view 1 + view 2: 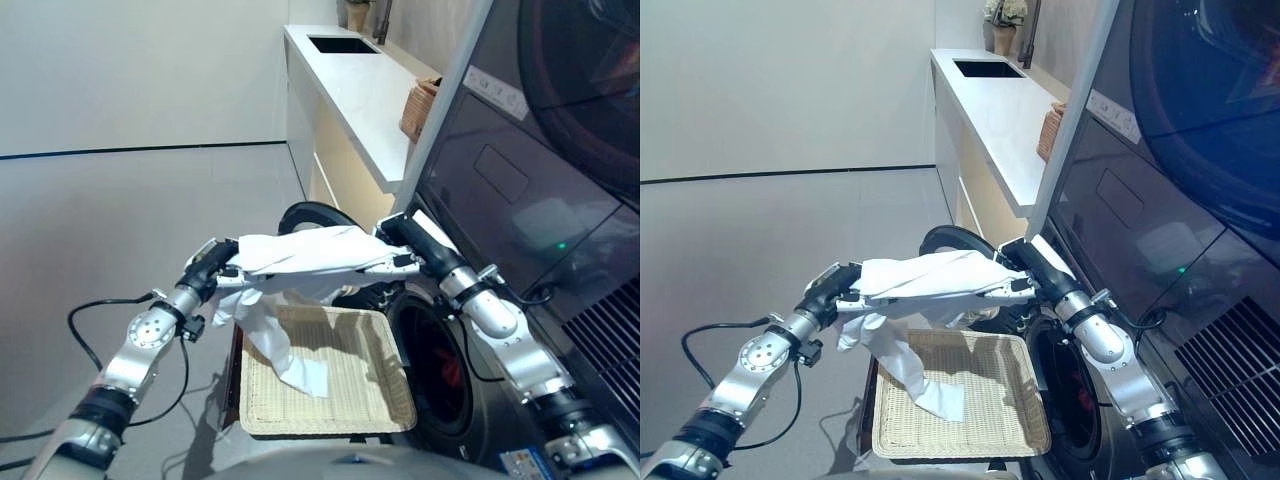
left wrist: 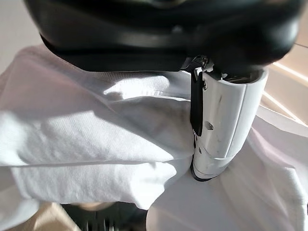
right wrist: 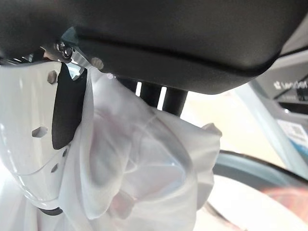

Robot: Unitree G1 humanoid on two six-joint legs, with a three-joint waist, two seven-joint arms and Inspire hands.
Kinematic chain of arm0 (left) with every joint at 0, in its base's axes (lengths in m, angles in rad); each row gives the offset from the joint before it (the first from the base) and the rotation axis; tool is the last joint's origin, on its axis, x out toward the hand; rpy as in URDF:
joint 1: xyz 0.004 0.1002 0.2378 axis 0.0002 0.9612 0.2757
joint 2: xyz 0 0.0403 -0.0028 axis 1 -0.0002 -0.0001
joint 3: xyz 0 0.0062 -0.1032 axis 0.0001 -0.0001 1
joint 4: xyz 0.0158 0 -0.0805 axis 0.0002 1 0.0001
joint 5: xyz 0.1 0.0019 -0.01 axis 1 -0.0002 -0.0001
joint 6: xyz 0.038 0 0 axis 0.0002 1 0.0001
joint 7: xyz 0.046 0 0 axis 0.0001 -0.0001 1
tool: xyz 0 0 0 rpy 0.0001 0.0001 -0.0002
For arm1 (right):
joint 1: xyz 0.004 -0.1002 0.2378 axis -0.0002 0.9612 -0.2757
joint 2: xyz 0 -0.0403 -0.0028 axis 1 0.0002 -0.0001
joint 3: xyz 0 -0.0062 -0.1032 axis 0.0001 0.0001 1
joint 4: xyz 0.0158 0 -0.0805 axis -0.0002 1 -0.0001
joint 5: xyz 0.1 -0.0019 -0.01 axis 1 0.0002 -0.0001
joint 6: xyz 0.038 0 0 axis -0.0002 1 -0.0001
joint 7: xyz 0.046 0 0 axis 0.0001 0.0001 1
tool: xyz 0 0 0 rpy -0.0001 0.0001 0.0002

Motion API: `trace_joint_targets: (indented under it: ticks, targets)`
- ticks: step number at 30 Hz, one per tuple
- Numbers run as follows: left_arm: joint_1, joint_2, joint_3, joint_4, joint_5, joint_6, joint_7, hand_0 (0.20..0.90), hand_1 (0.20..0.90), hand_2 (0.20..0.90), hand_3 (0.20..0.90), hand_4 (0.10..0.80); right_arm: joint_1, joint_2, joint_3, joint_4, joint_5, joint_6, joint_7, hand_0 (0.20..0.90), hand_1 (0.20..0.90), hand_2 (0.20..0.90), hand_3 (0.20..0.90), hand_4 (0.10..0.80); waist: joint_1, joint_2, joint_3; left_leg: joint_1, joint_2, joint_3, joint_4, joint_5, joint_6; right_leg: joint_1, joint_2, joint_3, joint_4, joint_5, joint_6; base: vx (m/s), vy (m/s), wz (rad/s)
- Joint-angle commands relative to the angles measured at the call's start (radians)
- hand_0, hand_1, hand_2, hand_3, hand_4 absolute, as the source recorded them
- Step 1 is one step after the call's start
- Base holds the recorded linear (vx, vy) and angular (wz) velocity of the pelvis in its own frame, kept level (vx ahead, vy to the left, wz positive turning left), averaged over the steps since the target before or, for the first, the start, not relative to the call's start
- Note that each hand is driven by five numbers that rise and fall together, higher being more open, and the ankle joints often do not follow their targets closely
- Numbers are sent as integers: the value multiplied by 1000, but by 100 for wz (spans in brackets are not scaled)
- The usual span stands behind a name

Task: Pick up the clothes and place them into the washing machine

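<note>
1. Where the room's floor (image 1: 130,220) spreads pale grey to a plain white wall with a dark line at its foot, the washing machine (image 1: 520,230) stands as the largest item, dark and glossy, with a small green light on its front panel.
2. The machine's round drum opening (image 1: 440,365) shows low on its front, dark inside with a red glint; its door (image 1: 950,240) appears swung out, a dark ring seen behind the cloth.
3. A long white counter (image 1: 360,95) runs away from the machine's far side along the wall, with a sunken dark basin (image 1: 342,44) near its far end, and a woven brown container (image 1: 420,108) on it close against the machine.
4. A flat wicker basket (image 1: 370,390) rests on a dark stand directly in front of the drum opening, pale and rectangular.
5. A white garment (image 1: 300,255) hangs stretched between both hands above the basket, level with the top of the drum opening; one loose end drapes down and touches the basket's weave.
6. The left hand (image 1: 212,268) grips the garment's end farther from the machine, fingers and white-covered thumb (image 2: 226,130) closed into the cloth.
7. The right hand (image 1: 405,250) clamps the end nearest the machine, thumb pressed into bunched fabric.
</note>
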Motion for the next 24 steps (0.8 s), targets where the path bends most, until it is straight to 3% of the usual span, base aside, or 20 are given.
trace_joint_targets:
  ticks: [1, 8, 16, 24]
  targets:
    - [-96, 98, 209, -11, 37, -104, 188, 200, 200, 200, 200, 300, -7, -18, -156, 64, -7, -34, -124, 200, 200, 200, 200, 300, 20, 4, -63, -54, 42, -57, 13, 24, -69, 31, -125, -6, 73, -25, 109, 0, 0, 0]
    - [-110, 16, 237, -36, 101, -105, 267, 200, 200, 200, 200, 300, -5, 64, -67, 139, -19, -26, -112, 200, 200, 200, 200, 300, 22, 6, -54, -52, 41, -57, 12, 22, -68, 34, -127, -9, 69, -29, 107, 0, 0, 0]
    - [-319, 41, 116, -30, 114, -87, 299, 200, 200, 200, 200, 300, -66, 99, 79, 252, -78, 12, -89, 200, 200, 200, 200, 300, 22, 8, -57, -53, 41, -63, 12, 23, -68, 40, -127, -16, 67, -30, 108, 0, 0, 0]
    - [-469, 9, -1, -50, 125, -71, 303, 200, 200, 200, 200, 300, -130, 141, 173, 317, -97, 38, -79, 200, 200, 200, 200, 300, 24, 11, -56, -55, 40, -68, 14, 25, -68, 44, -128, -20, 66, -30, 109, 8, -6, 4]
